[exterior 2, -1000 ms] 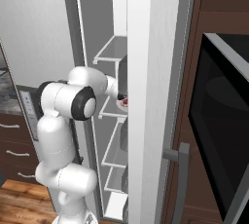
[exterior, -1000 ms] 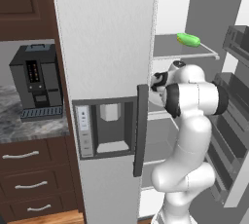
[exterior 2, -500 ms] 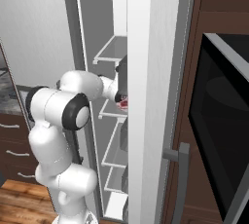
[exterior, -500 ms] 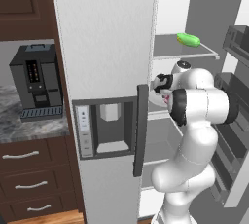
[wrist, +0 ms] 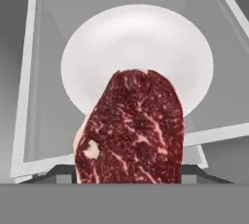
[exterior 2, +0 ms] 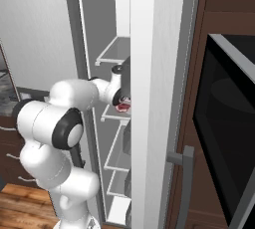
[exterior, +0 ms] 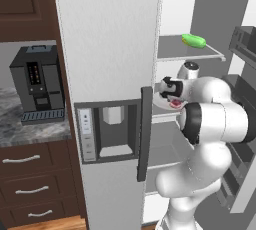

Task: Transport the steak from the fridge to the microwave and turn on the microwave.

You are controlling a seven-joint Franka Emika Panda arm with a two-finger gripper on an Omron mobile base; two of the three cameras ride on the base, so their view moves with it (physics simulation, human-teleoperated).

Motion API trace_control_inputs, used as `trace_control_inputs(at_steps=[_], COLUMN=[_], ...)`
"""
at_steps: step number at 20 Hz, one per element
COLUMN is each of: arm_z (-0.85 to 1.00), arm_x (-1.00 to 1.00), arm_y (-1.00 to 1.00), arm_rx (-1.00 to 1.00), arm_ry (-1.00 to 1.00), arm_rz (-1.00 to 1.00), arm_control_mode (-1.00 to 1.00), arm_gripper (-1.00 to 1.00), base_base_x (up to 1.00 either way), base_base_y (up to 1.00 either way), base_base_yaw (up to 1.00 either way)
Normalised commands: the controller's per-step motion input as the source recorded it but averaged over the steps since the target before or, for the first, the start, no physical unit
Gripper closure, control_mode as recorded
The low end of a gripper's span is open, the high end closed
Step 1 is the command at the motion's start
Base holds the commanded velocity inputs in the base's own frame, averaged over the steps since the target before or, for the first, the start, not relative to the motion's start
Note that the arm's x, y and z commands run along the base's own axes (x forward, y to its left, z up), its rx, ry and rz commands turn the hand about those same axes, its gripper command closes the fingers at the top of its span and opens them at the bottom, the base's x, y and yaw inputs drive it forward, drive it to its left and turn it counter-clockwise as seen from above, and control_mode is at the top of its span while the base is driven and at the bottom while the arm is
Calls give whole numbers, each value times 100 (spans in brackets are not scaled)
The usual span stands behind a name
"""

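Hand view: steak (wrist: 131,128) sits right in front of the camera, clamped between the tool's (wrist: 129,174) two tips, which are about half spread with the meat filling the gap. Behind it lies a white plate (wrist: 141,38) on a grey shelf (wrist: 44,96); the plate carries nothing else. Steak overlaps the plate's near rim; whether it touches the plate I cannot tell.

Left base view: fridge (exterior: 107,49) with its right compartment open. Arm reaches in at mid height; tool (exterior: 172,99) is at the shelf with the plate (exterior: 162,105), and a bit of red steak (exterior: 176,104) shows at the tips. One shelf up lies a green vegetable (exterior: 194,40), well apart from the steak. Closed door has a dark dispenser panel (exterior: 107,131) and handle (exterior: 145,134). Black coffee machine (exterior: 39,84) stands on the table (exterior: 25,129) to the left of the fridge. No writing readable on either.

Right base view: steak (exterior 2: 122,106) is at the tool (exterior 2: 122,101), inside the fridge (exterior 2: 154,73), above a wire shelf (exterior 2: 113,116). Microwave (exterior 2: 226,123) is on the right, door closed; nothing visible through the dark glass.
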Motion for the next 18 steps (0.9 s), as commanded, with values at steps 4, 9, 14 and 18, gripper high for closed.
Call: trace_control_inputs(at_steps=[4,9,14,18], arm_z=[24,23,25,30], arm_x=[-41,-43,-43,-40], arm_y=[9,10,9,5], arm_rx=[0,0,0,0], arm_ry=[0,0,0,0], arm_rz=[0,0,0,0], arm_control_mode=[-100,-100,-100,-100], arm_gripper=[100,100,100,100], base_base_x=[0,0,0,0], base_base_y=[0,0,0,0], base_base_yaw=[0,0,0,0])
